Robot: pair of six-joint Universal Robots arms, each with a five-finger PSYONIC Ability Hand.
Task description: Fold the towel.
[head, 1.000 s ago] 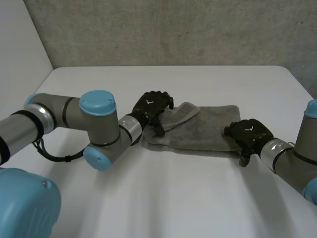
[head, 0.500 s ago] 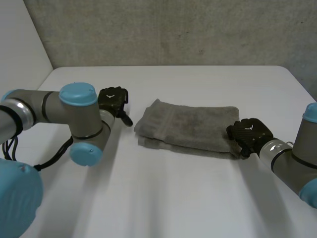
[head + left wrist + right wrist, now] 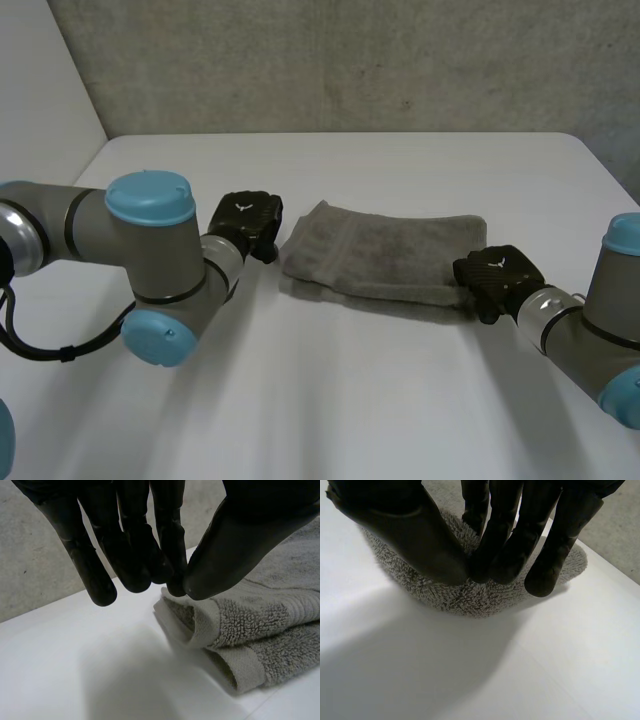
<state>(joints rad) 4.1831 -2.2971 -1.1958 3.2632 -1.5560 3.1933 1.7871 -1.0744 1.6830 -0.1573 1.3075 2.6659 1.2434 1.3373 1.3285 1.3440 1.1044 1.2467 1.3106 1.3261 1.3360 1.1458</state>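
Grey towel [image 3: 385, 250] folded, flat on table [image 3: 350, 400] between both hands. Right hand [image 3: 497, 278] pinching its end. Left hand [image 3: 248, 220] at opposite corner, fingertips [image 3: 135, 580] almost meeting thumb [image 3: 215, 570], nothing held. Risk: catching only top layer and opening the fold; pulling unevenly and skewing edges.

Even, diffuse light; white table [image 3: 330, 400] bright; soft shadow under towel [image 3: 385, 245] front edge.
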